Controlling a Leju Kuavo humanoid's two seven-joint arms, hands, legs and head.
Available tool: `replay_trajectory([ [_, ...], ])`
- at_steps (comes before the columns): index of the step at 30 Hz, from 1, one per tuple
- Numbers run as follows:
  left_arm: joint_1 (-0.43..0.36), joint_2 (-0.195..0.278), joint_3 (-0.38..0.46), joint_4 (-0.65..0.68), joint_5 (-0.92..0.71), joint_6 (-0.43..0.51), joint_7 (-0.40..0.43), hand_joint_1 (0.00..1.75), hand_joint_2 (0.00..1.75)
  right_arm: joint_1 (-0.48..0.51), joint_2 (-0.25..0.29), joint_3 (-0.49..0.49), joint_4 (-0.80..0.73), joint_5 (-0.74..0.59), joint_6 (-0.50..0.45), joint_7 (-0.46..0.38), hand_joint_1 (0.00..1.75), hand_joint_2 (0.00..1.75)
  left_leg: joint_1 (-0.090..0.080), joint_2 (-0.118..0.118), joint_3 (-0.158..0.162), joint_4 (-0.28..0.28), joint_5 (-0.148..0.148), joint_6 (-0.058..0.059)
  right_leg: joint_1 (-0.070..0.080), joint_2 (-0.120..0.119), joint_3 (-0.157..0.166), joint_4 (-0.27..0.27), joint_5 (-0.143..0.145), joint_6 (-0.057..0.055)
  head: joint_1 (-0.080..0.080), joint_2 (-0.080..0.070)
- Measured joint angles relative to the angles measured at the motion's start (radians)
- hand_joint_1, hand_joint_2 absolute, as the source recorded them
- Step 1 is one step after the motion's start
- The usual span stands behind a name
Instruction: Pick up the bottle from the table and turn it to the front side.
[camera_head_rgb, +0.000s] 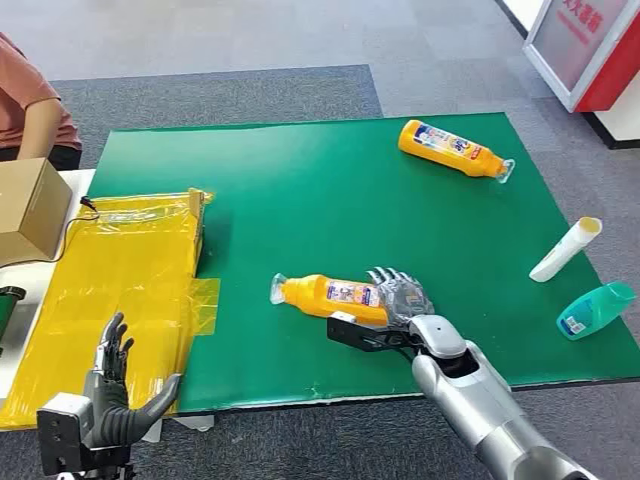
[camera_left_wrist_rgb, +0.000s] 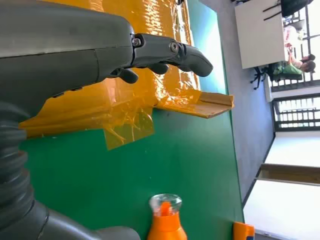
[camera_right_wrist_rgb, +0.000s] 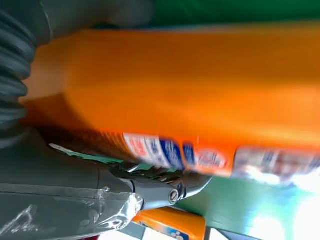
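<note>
- A person in a reddish shirt (camera_head_rgb: 26, 95) is seen at the far left, behind a brown cardboard box (camera_head_rgb: 29, 210).
- A crinkly yellow plastic sheet (camera_head_rgb: 113, 270) is spread over the left part of the table, and its edge is taped onto the big green mat (camera_head_rgb: 340, 190).
- The left hand (camera_head_rgb: 121, 390) is held up over the near edge of the yellow sheet. Its fingers are spread apart and nothing is held in it.
- The orange plastic bottle with a clear cap (camera_head_rgb: 324, 293) is laid on its side on the green mat, near the front edge, with its cap pointed to the left.
- The bottom end of this bottle is between the right hand's open fingers and thumb. In the right wrist view the fingers (camera_right_wrist_rgb: 166, 192) are seen still straight beside the orange body, so the bottle is not yet gripped.
- A second orange bottle (camera_head_rgb: 453, 148) is laid on its side at the far side of the mat, well apart from the first.
- A white tube (camera_head_rgb: 566, 248) is laid near the right edge of the mat.
- A see-through teal bottle (camera_head_rgb: 596, 308) is laid just beside the tube, at the mat's right edge.
</note>
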Motion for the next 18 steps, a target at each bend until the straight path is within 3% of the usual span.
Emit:
replay_trajectory([
  [18, 0.001, 0.0, 0.0, 0.0, 0.006, -0.009, -0.002, 0.0, 1.75, -0.016, 0.0, 0.009, 0.007, -0.083, -0.017, -0.054, 1.75, 1.75, 0.0, 0.0, 0.0, 0.0, 0.0, 0.0, 0.0, 0.0, 0.0, 0.0, 0.0, 0.0, 0.0, 0.0],
])
